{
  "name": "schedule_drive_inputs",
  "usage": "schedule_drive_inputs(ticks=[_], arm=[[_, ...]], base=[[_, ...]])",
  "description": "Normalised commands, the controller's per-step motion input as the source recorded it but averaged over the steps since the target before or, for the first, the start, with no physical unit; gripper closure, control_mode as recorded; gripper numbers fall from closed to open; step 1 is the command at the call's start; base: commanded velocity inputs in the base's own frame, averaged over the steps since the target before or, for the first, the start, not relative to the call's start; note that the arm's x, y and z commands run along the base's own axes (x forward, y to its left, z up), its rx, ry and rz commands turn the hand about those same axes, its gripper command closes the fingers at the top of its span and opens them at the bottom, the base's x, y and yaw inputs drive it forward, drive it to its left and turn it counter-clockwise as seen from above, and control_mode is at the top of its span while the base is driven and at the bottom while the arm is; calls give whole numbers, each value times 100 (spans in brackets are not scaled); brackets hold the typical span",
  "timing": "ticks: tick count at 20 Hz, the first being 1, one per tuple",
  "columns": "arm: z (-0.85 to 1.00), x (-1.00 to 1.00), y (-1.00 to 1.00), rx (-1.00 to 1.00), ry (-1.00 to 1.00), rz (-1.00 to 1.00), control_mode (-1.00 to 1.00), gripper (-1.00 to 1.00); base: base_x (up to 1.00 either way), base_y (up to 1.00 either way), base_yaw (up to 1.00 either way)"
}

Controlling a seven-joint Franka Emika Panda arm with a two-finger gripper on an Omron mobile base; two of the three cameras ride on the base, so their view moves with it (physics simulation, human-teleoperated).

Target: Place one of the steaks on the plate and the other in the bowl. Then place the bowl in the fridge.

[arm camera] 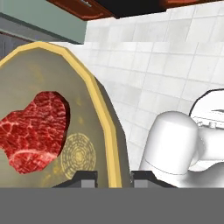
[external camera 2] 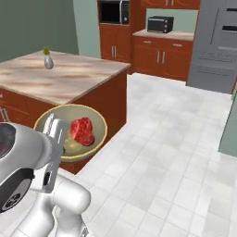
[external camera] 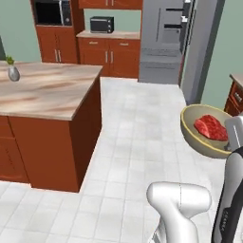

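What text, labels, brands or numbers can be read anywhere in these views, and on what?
None legible.
Microwave: no readable brand or digits.
Fridge: dispenser panel is blank, no lettering.
Bowl: a faint ring pattern in its bottom, no letters.
Steak: unmarked.

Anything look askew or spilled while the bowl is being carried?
Nothing is spilled. The bowl hangs in the air above the floor, tilted so its inside faces the base cameras, with the steak lying against the inner wall. The pincer grips the rim. That tilt is the one oddity.
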Motion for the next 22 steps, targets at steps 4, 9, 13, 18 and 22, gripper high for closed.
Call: schedule_drive_inputs(ticks=[4,9,13,18,22], arm=[[0,0,0,0,0,0,100,100],[0,0,0,0,0,0,100,100],[0,0,0,0,0,0,100,100],[0,0,0,0,0,0,100,100],[0,0,0,0,0,0,100,100]], base=[[100,-12,-34],[100,7,-38],[100,4,-29],[100,13,-25],[100,40,-15]])
